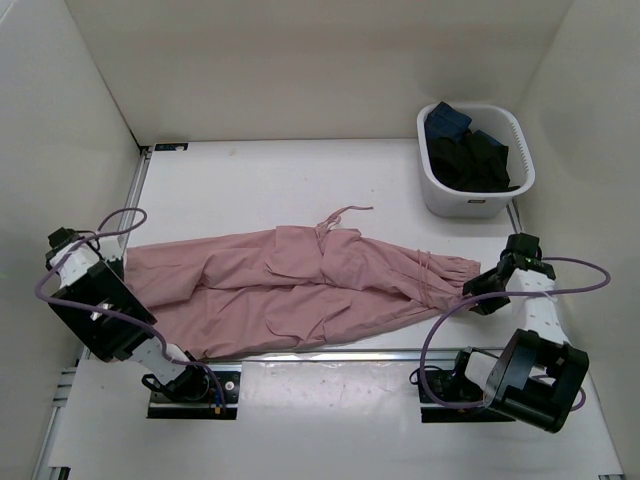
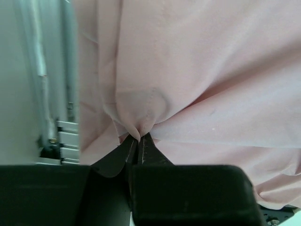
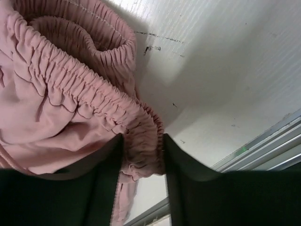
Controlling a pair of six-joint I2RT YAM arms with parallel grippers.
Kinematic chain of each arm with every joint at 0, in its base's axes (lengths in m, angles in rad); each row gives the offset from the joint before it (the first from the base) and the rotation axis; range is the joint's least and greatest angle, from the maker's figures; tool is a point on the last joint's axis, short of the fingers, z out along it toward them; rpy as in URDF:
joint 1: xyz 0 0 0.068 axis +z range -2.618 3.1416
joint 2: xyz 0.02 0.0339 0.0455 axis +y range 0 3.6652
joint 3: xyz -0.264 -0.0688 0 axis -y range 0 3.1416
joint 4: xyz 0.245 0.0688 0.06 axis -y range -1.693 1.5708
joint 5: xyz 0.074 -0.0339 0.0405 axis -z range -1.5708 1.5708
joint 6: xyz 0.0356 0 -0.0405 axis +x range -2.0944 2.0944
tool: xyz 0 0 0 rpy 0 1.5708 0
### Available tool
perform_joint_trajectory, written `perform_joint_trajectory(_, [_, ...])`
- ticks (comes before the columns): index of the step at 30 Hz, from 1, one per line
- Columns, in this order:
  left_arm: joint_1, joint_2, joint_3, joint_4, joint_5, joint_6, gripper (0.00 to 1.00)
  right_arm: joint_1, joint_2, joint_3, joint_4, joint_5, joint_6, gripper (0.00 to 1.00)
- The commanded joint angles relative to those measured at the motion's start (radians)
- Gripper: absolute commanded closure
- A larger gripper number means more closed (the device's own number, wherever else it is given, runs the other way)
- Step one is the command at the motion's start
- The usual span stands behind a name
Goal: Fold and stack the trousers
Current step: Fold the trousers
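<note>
The dusty-pink trousers (image 1: pixel 300 280) lie stretched across the table, legs to the left, gathered waist to the right, with the drawstring (image 1: pixel 345 212) trailing toward the back. My left gripper (image 1: pixel 122 265) is at the leg end. In the left wrist view it (image 2: pixel 138 139) is shut on a pinched fold of the pink fabric (image 2: pixel 211 70). My right gripper (image 1: pixel 478 292) is at the waist end. In the right wrist view its (image 3: pixel 142 139) jaws stand apart, and the elastic waistband (image 3: pixel 141 150) fills the gap between them.
A white basket (image 1: pixel 470 203) holding dark clothes (image 1: pixel 470 150) stands at the back right, just beyond the right gripper. White walls close in the table on three sides. A metal rail (image 1: pixel 330 355) runs along the near edge between the arm bases.
</note>
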Motion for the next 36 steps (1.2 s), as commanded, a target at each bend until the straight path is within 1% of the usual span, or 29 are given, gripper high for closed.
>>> perform_joint_trajectory(1, [0.003,-0.054,0.06,-0.009,0.007,0.011,0.86,0.002,0.04,0.006,0.015,-0.028,0.073,0.59])
perform_joint_trajectory(3, [0.003,-0.054,0.07,-0.009,0.007,0.011,0.86,0.002,0.071,0.016,0.015,0.009,0.073,0.64])
perform_joint_trajectory(4, [0.003,-0.054,0.08,-0.009,0.007,0.02,0.86,0.002,0.091,0.016,0.029,0.029,0.064,0.64])
perform_joint_trajectory(5, [0.003,-0.063,0.09,-0.019,0.018,0.02,0.86,0.002,0.091,0.029,0.041,0.064,0.063,0.7])
perform_joint_trajectory(8, [0.003,-0.072,0.132,-0.029,0.027,0.02,0.86,0.002,0.111,0.081,0.041,0.089,0.063,0.88])
perform_joint_trajectory(9, [0.003,-0.083,0.147,-0.029,0.027,0.02,0.86,0.002,0.12,0.101,0.041,0.089,0.063,0.99])
perform_joint_trajectory(12, [0.014,-0.092,0.248,-0.029,0.005,0.029,0.86,-0.025,0.144,0.215,0.015,0.11,0.031,1.0])
perform_joint_trajectory(13, [0.014,-0.092,0.28,-0.02,0.005,0.029,0.86,-0.038,0.154,0.289,0.001,0.123,0.031,1.0])
perform_joint_trajectory(14, [0.026,-0.101,0.313,-0.019,0.005,0.029,0.86,-0.068,0.154,0.323,-0.013,0.141,0.022,1.0])
perform_joint_trajectory(15, [0.041,-0.101,0.369,-0.006,-0.008,0.029,0.86,-0.088,0.154,0.352,-0.04,0.152,0.022,1.0])
perform_joint_trajectory(16, [0.042,-0.112,0.388,0.007,-0.018,0.038,0.86,-0.11,0.154,0.374,-0.049,0.161,0.022,1.0])
perform_joint_trajectory(17, [0.055,-0.112,0.399,0.007,-0.043,0.059,0.86,-0.16,0.145,0.384,-0.05,0.161,0.022,1.0])
perform_joint_trajectory(18, [0.066,-0.124,0.399,0.007,-0.056,0.073,0.86,-0.186,0.145,0.385,-0.05,0.135,0.007,1.0])
perform_joint_trajectory(19, [0.078,-0.153,0.309,0.007,-0.076,0.116,0.86,-0.22,0.145,0.356,-0.039,0.124,-0.008,1.0])
perform_joint_trajectory(20, [0.078,-0.154,0.308,0.007,-0.076,0.133,0.86,-0.22,0.145,0.355,-0.039,0.124,-0.019,1.0])
perform_joint_trajectory(21, [0.094,-0.179,0.217,0.02,-0.088,0.15,0.86,-0.22,0.145,0.342,-0.022,0.107,-0.019,1.0])
perform_joint_trajectory(24, [0.138,-0.212,0.079,0.065,-0.136,0.199,0.86,-0.22,0.166,0.274,0.006,0.084,-0.019,1.0])
perform_joint_trajectory(25, [0.153,-0.226,0.01,0.074,-0.136,0.208,0.86,-0.22,0.166,0.262,0.019,0.084,-0.019,1.0])
perform_joint_trajectory(26, [0.169,-0.226,-0.02,0.083,-0.151,0.208,0.86,-0.229,0.189,0.251,0.02,0.084,-0.019,1.0])
perform_joint_trajectory(27, [0.204,-0.235,-0.06,0.083,-0.16,0.233,0.86,-0.229,0.198,0.251,0.02,0.084,-0.039,1.0])
perform_joint_trajectory(30, [0.27,-0.235,-0.083,0.096,-0.176,0.276,0.86,-0.272,0.22,0.251,0.02,0.084,-0.068,1.0])
perform_joint_trajectory(31, [0.316,-0.235,-0.083,0.096,-0.176,0.288,0.86,-0.292,0.22,0.251,0.02,0.084,-0.068,1.0])
perform_joint_trajectory(34, [0.383,-0.21,-0.083,0.096,-0.176,0.32,0.86,-0.292,0.22,0.262,0.02,0.075,-0.09,1.0])
perform_joint_trajectory(36, [0.396,-0.197,-0.094,0.096,-0.176,0.336,0.86,-0.292,0.238,0.262,0.03,0.049,-0.09,1.0])
